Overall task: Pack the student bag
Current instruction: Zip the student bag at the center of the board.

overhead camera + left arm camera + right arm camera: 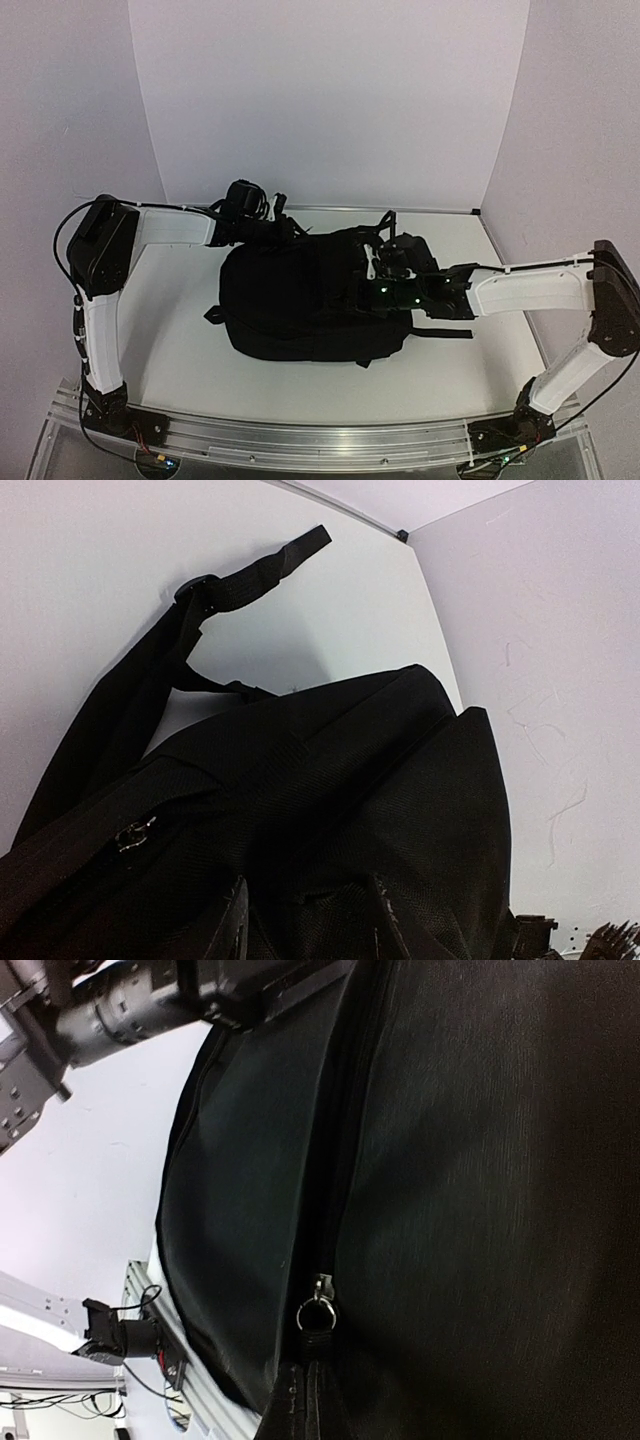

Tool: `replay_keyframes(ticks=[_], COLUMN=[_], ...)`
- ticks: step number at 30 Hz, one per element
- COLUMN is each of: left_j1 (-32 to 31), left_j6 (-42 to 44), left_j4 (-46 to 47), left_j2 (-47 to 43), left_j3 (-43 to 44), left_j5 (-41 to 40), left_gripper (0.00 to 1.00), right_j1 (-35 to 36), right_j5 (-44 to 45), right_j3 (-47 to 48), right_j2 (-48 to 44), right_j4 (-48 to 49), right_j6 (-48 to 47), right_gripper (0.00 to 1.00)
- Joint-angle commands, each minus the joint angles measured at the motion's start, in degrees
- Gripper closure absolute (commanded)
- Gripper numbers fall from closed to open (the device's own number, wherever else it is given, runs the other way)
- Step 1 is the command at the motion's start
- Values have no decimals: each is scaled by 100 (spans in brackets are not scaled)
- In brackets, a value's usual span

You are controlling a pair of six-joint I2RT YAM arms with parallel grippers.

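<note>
The student bag (300, 300), a large black fabric backpack, lies flat in the middle of the white table. My left gripper (280, 230) is at the bag's far top edge. In the left wrist view its fingers (236, 920) stand partly apart with a fold of the bag's fabric (400, 780) bunched between them. My right gripper (380, 290) rests on the bag's right side. In the right wrist view it (315, 1405) is shut on the black zipper pull (318, 1338) below the metal ring and slider (318, 1305). The zip line above the slider looks dark and closed.
A shoulder strap (250, 575) is at the bag's far edge. Another strap (445, 332) lies to the right under my right arm. White walls enclose three sides. An aluminium rail (300, 435) runs along the near edge.
</note>
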Motion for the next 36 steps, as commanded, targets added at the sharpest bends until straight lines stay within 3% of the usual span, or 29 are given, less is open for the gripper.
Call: replay_keyframes(ticks=[1,16,17,19,21,26,31,36], left_j1=[-22,-25,-31,-27,-25,-11,336,1057], left_j6=[111,168,230,435,650,1338,1331,1134], left_j4=[-271,-271,-255,-172,-112,-711,-1025,-1170], left_j2=[147,68,19,-187,-541,-1221,-1698,-2131], left_j3=[122,84,72,-11,-176,-127,-346,-765], left_j5=[-219,-229,-250,-303,-403,-786,-1124,-1188], left_gripper=[59,58,54,43,29,5,0,0], right_j1=[291,532,534,535,537,539,357,-673], right_j5=[-21,259,325,450,615,1225,1731,1626], right_j3=[-249,-605,-489,-260,-16,544,1154,1453], right_j2=[-440,-612,-646,-711,-779,-839,-548,-197], right_j4=[-73,-146,-225,-393,-572,-1108,-1354,-1383], right_j6=[293,400,328,90,-128,-702,-1310,-1667], right_gripper=[100,100,94,61,39,6,2,2])
